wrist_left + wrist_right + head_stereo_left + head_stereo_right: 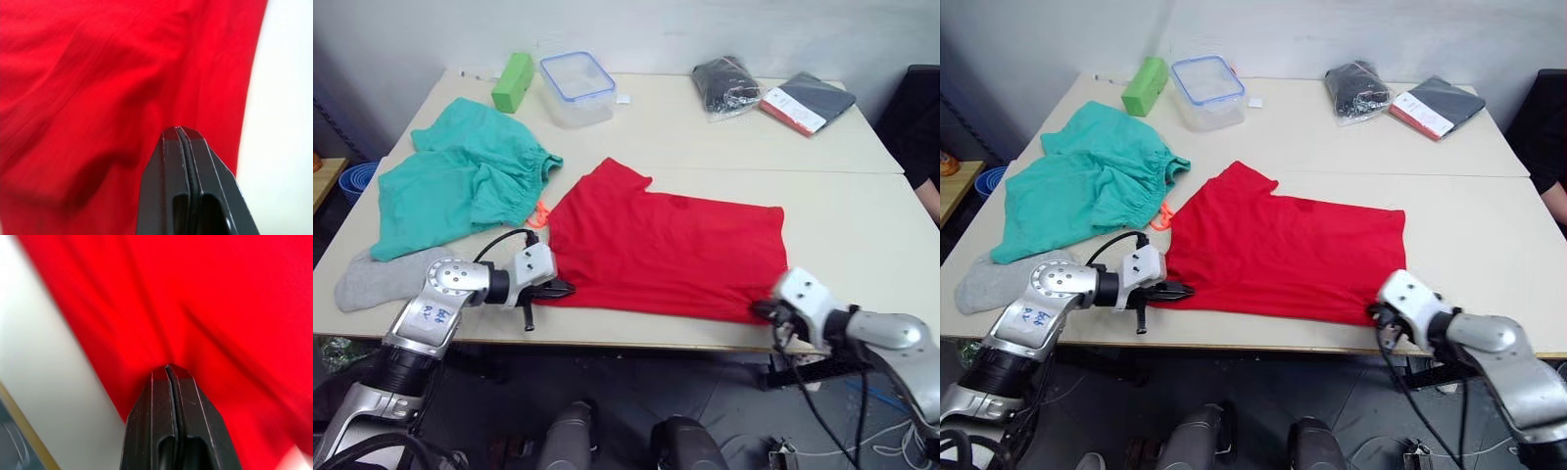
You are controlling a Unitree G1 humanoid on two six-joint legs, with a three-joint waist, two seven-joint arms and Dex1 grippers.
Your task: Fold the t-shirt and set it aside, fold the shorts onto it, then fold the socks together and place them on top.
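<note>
i am on the first step, folding the t-shirt (671, 250). my left hand (560, 288) and right hand (766, 311) each hover over its near edge, fingers pressed together. it lies flat just beyond them. next i should grip and lift both corners together.

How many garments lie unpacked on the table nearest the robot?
3: red t-shirt centre, teal shorts to its left, grey socks at the near-left edge; a second sock may be hidden.

Two pale tables (862, 211) are sitting pushed together against a light wall (705, 29), with dark floor (636, 392) showing beneath the front edge.
</note>
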